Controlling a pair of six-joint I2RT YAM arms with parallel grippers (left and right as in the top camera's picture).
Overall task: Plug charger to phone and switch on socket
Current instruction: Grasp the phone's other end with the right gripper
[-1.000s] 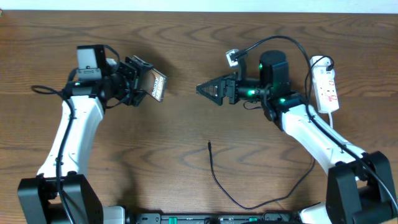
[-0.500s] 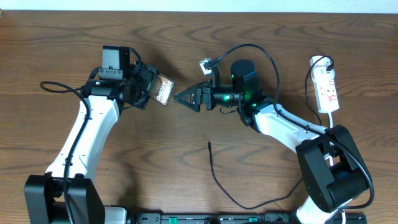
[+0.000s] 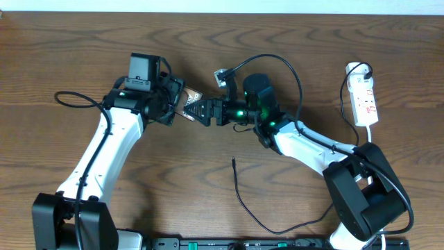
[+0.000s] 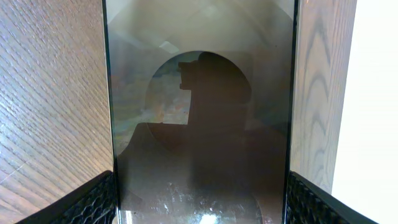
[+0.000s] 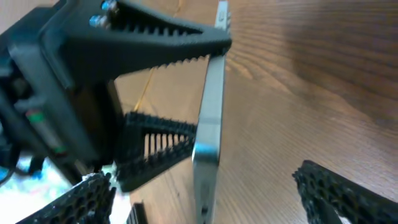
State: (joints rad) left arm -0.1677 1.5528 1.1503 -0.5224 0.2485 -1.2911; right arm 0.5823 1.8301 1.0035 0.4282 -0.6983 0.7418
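phone (image 4: 199, 124) is held off the surface (image 3: 173, 180), clamped across its width in the left gripper's (image 3: 177, 107) jaws. its long axis points at the right gripper (image 3: 196, 110), whose wide jaws straddle the thin edge without touching.

Your worktop (image 3: 83, 42) is brown wood with wavy grain, a bit shiny. The phone (image 4: 199, 124) has a glossy glass face like a mirror and a shiny, metal-looking edge. The left hand (image 3: 177, 105) is matt black plastic with toothed fingers (image 5: 161, 37). The socket (image 3: 365, 97) is white plastic.
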